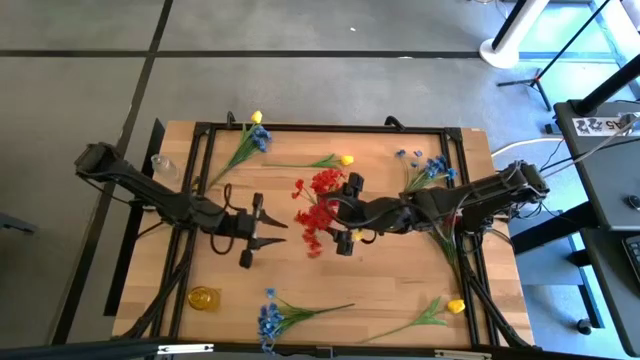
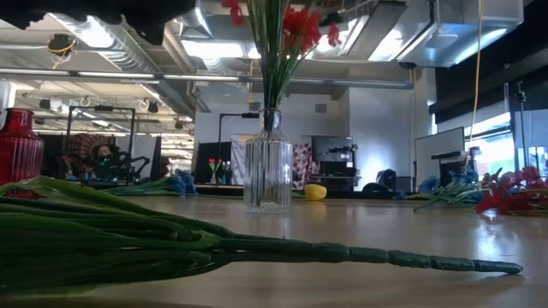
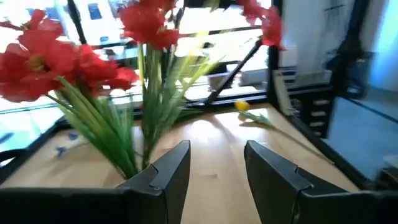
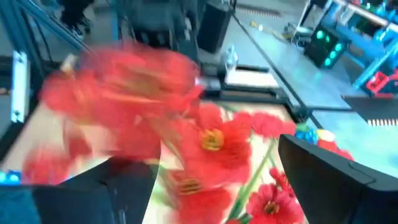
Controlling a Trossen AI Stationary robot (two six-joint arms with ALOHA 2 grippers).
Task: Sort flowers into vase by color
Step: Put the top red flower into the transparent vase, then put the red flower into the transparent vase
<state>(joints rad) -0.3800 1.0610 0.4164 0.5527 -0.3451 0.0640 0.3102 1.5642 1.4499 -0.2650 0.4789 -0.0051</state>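
one red still lies loose, the rest bunched in the clear vase mid-counter | blue and yellow flowers lie along counter edges | right gripper fingers wide, empty; left gripper fingers apart, empty

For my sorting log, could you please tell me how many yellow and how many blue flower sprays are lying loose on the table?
Yellow sprays: 3
Blue sprays: 3
Total: 6
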